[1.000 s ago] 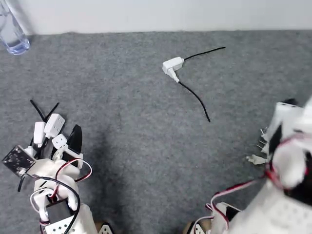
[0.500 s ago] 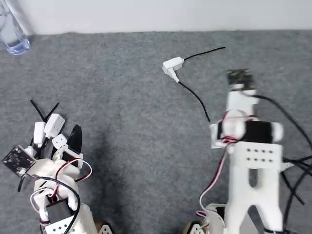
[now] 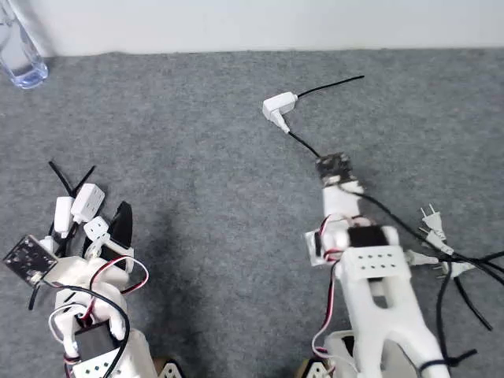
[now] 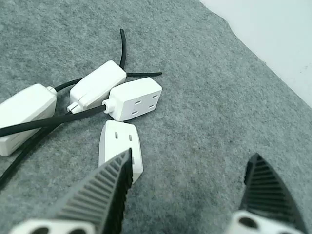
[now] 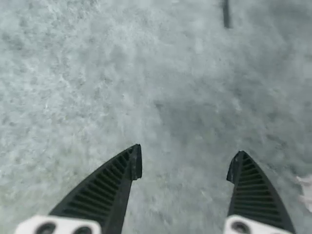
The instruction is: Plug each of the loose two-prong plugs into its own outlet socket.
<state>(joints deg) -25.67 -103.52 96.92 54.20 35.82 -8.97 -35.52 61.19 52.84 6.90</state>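
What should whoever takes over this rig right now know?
Left end effector: open, empty, above the cluster of white plastic outlet sockets at the table's left.
Right end effector: open, empty, over bare grey carpet mid-table.
White two-prong plugs lie loose beside the right arm's base; a white socket with a plug in it lies at far centre.
Done: one plug seated.
To do: grasp each loose plug, carry it to a socket, insert.

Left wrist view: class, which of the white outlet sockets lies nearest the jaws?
The slotted socket partly behind one jaw's tip; the other white blocks lie farther off, among the black cords.
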